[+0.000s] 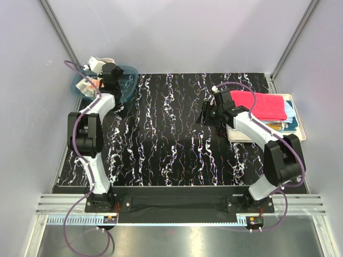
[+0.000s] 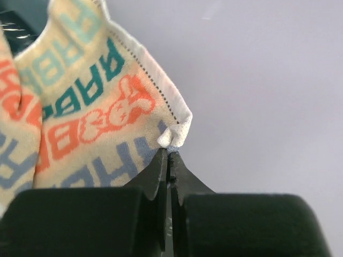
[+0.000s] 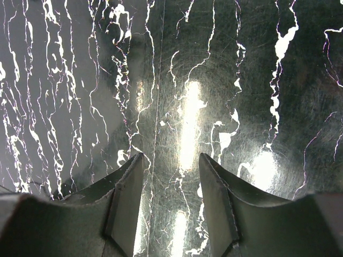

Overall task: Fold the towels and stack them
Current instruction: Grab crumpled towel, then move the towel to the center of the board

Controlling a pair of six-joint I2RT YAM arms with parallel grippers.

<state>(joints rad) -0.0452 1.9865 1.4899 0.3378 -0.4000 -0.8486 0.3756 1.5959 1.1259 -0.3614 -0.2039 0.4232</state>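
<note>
Item under work: lettered towel (image 2: 91, 112), cream cloth printed in teal, orange and blue, hanging from one hemmed corner. The left gripper (image 2: 169, 156) has that corner nipped at its very tips, jaws pressed together with only the fold of cloth between them. In the top view this takes place over the teal bin (image 1: 127, 80) at the far left corner of the table. No other cloth can be seen in the bin.

Stack: red-pink towel (image 1: 265, 105) lies folded flat on top, on the cream tray (image 1: 298, 127) at the far right edge. A light blue towel (image 1: 289, 110) shows beneath it. Lower layers are thin slivers and cannot be counted.

The right gripper (image 3: 170, 176) has its jaws partly apart with nothing between them, poised over bare table just left of the tray.

Surface: black tabletop (image 1: 161, 144) with white marbled veins, glossy, with lamp glare in the right wrist view. Pale grey-lilac walls on three sides.

Obscured: most of the lettered towel is cut off at the left wrist frame's edge. The right arm covers part of the tray's left side.
</note>
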